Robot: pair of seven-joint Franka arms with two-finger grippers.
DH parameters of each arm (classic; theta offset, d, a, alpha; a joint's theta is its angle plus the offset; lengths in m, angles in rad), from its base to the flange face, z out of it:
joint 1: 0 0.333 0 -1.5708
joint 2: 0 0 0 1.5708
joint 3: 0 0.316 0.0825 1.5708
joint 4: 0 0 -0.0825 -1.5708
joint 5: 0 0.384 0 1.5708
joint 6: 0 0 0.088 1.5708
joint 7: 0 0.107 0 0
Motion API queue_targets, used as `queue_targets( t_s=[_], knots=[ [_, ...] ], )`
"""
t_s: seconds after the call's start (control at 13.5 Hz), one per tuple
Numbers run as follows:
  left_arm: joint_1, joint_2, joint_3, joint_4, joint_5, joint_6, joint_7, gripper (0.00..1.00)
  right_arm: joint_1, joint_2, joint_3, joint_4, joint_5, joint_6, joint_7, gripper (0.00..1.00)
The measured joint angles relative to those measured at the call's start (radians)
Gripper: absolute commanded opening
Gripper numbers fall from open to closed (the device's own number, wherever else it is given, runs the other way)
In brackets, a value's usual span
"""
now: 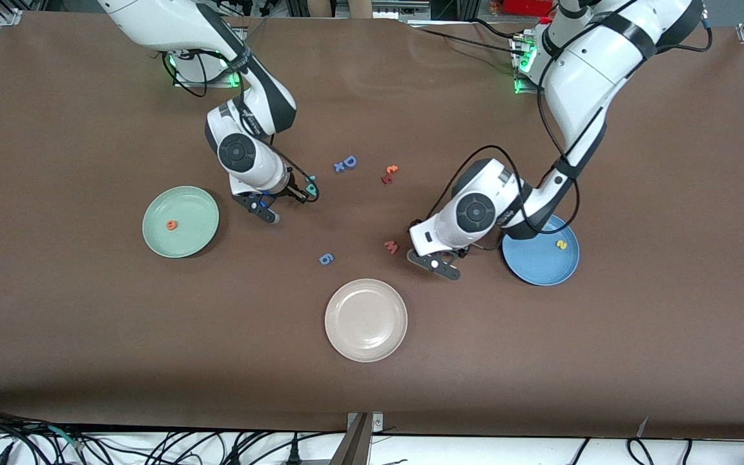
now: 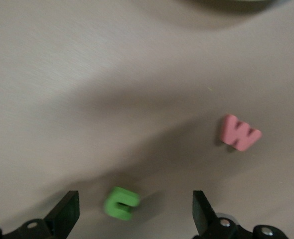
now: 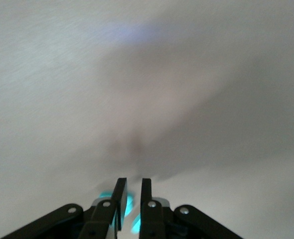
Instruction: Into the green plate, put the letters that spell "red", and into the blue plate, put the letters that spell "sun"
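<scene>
My right gripper (image 3: pixel 131 191) is part shut above a teal letter (image 3: pixel 127 206) on the tabletop (image 1: pixel 55 323), beside the green plate (image 1: pixel 201 223) holding the orange "e" (image 1: pixel 171 225). My left gripper (image 2: pixel 135 211) hangs spread wide, the green "n" (image 2: pixel 120 203) lying between its fingers, beside the blue plate (image 1: pixel 540 274) holding the yellow "s" (image 1: pixel 561 245).

Both arms wear glossy white shells broken by dark grey joint bands, each with a round black cap on the wrist housing and thin black cables looping along the links, and green lights glow at their bases. The left pincer (image 2: pixel 134 214) has flat black fingers on black brackets with silver screws; the right pincer (image 3: pixel 132 201) has the same black fingers and bright screw heads
</scene>
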Motion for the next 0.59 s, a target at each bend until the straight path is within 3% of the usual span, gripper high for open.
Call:
queue_targets(
  t_s=[0.22, 0.3, 0.37, 0.44, 0.52, 0.59],
  knots=[
    [-0.022, 0.002, 0.012, -0.015, 0.039, 0.0, -0.029, 1.0, 0.012, -0.007, 0.017, 0.024, 0.0, -0.016, 0.051, 0.79],
    [-0.021, 0.002, 0.017, -0.015, 0.044, 0.0, -0.029, 0.97, 0.016, -0.006, 0.017, 0.025, 0.0, -0.017, 0.055, 0.81],
    [-0.02, 0.002, 0.019, -0.015, 0.046, 0.0, -0.029, 0.84, 0.021, -0.005, 0.017, 0.025, 0.0, -0.018, 0.057, 0.85],
    [-0.02, 0.002, 0.021, -0.015, 0.047, 0.0, -0.029, 0.52, 0.025, -0.002, 0.017, 0.024, 0.0, -0.018, 0.059, 0.86],
    [-0.02, 0.002, 0.023, -0.015, 0.047, 0.0, -0.03, 0.5, 0.029, 0.001, 0.017, 0.024, 0.0, -0.018, 0.06, 0.86],
    [-0.02, 0.002, 0.024, -0.016, 0.047, 0.0, -0.038, 0.38, 0.03, 0.007, 0.017, 0.024, -0.003, -0.017, 0.06, 0.86]
  ],
)
